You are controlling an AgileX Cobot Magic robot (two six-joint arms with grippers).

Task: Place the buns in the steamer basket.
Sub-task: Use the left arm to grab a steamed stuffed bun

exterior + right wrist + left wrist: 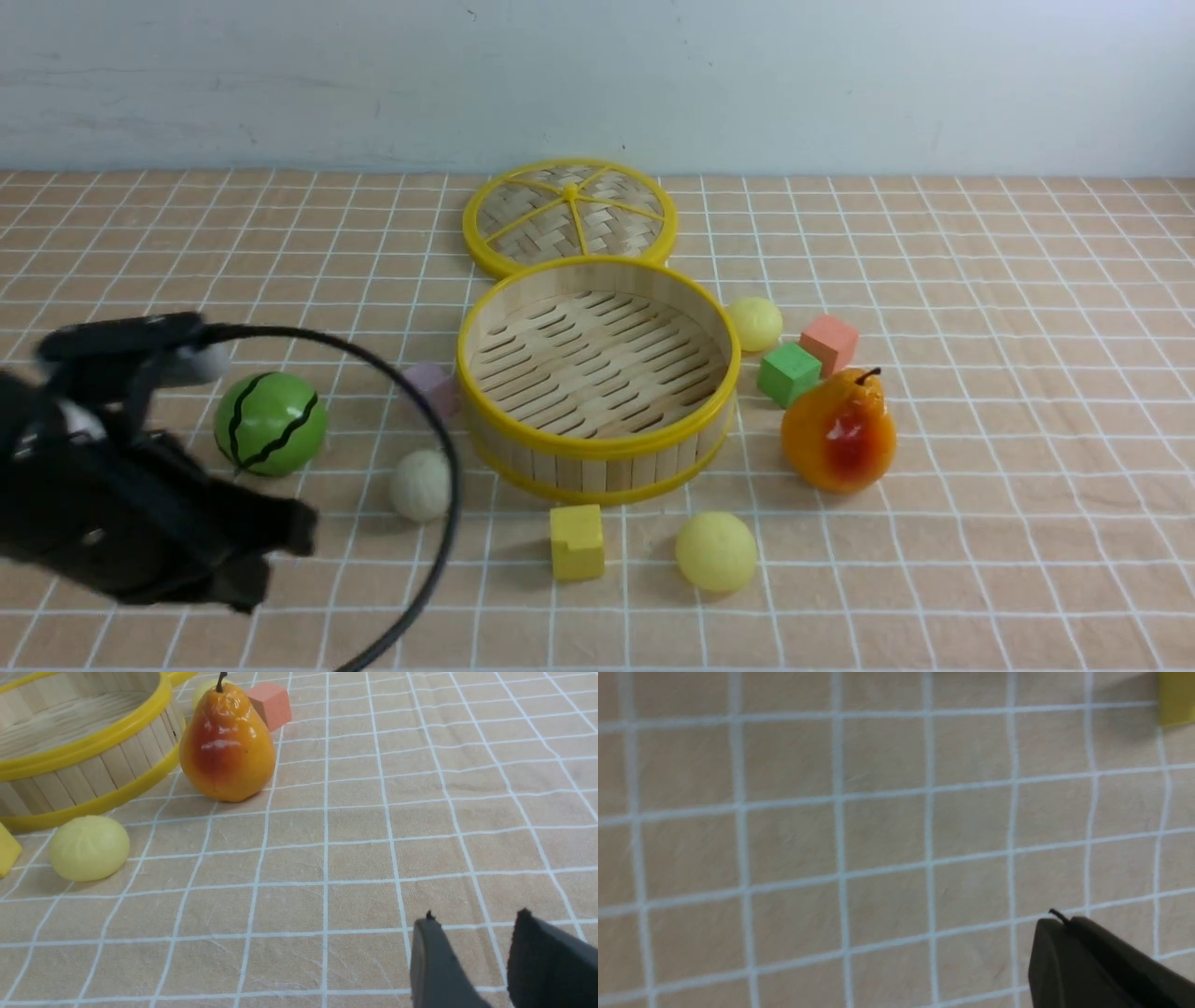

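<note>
Three buns wait around an unfilled steamer basket

The steamer basket (pixel 597 467) stands upright and uncovered in the middle of the bench (pixel 1008 579), its slatted floor bare, which leaves it ready to take buns from either side. Its woven lid (pixel 527 210) lies just behind, probably set there to keep the opening free. The buns are all outside: the off-white bun (pixel 420 485) near the basket's left, one pale yellow bun (pixel 716 552) in front, beside the yellow cube (pixel 577 543), and another pale yellow bun (pixel 754 324) close to the right rim at the back. That spread seems to suit sharing the work between two arms, the off-white one falling naturally to the left.

The left jaws (pixel 1057 917) are closed on nothing visible, above the bench; they would need to open before any pick. The right jaws (pixel 476 914) stand apart and empty, seemingly parked to one side of the nearer yellow bun.

In the front view the left arm is blurred and cut off by the edge, and its tips are hard to make out; the right arm is out of that view. A dark cable (pixel 448 485) crosses in front of the purple block (pixel 431 387). The pear hides part of the rear bun in the right wrist view.
</note>
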